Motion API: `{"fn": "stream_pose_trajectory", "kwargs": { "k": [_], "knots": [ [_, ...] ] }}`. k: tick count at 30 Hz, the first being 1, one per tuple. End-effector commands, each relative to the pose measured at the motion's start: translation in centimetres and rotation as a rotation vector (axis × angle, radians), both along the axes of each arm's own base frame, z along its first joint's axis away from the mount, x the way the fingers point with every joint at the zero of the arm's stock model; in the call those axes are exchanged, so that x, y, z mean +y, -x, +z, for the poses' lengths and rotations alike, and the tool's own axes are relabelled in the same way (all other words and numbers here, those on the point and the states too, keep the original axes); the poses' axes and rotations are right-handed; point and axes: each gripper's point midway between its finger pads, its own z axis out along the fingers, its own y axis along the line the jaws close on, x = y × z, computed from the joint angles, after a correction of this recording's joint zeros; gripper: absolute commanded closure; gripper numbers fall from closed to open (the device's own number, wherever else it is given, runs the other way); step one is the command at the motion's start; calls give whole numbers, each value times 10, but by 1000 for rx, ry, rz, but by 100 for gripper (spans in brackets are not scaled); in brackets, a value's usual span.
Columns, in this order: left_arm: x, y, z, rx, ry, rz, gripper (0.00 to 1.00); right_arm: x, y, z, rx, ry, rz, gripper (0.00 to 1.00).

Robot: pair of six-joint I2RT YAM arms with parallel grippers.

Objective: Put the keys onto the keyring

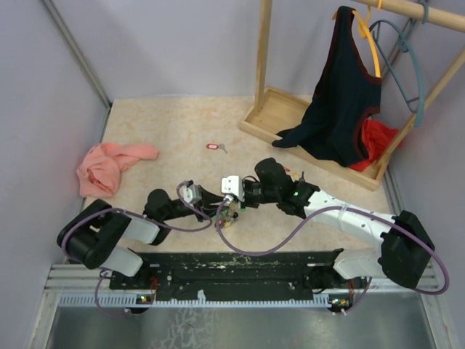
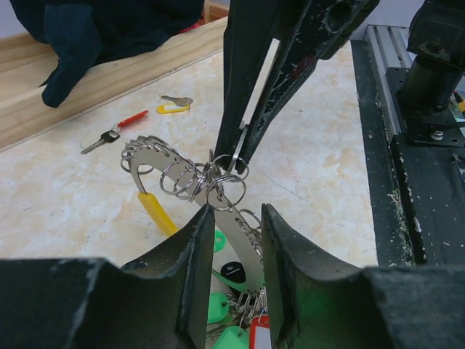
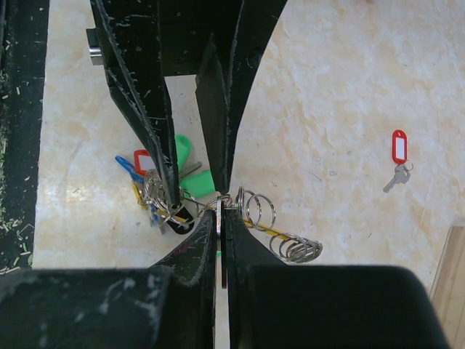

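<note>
Left wrist view showed our left jaws clamped partway on the keyring [image 2: 154,147] at lower centre, holding it steady over the tabletop [image 2: 73,211], with our right jaws pinched shut on a thin metal part of it.

The top external view looks steeply down from high above, the near edge at the frame's bottom, covering the whole counter [image 1: 167,123]. The wrist views peer close along the left tool [image 2: 236,214] and right tool [image 3: 224,212], facing each other; both share the keyring [image 2: 229,225] mid-frame.
</note>
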Motion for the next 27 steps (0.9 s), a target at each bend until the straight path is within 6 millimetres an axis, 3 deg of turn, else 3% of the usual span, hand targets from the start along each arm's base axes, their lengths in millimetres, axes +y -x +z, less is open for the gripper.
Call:
{"fn": "stream_pose_trajectory", "kwargs": {
  "k": [1, 7, 20, 27],
  "knots": [
    [-1, -11, 10, -30, 21, 24, 61, 15, -1, 50, -88, -118, 53, 100],
    [-1, -15, 9, -23, 18, 28, 59, 16, 1, 53, -96, -120, 68, 100],
    [-12, 8, 9, 17, 44, -151, 62, 18, 4, 57, -104, -125, 97, 100],
    [-11, 10, 11, 17, 47, -161, 83, 16, 2, 56, -108, -116, 84, 100]
  ]
}}
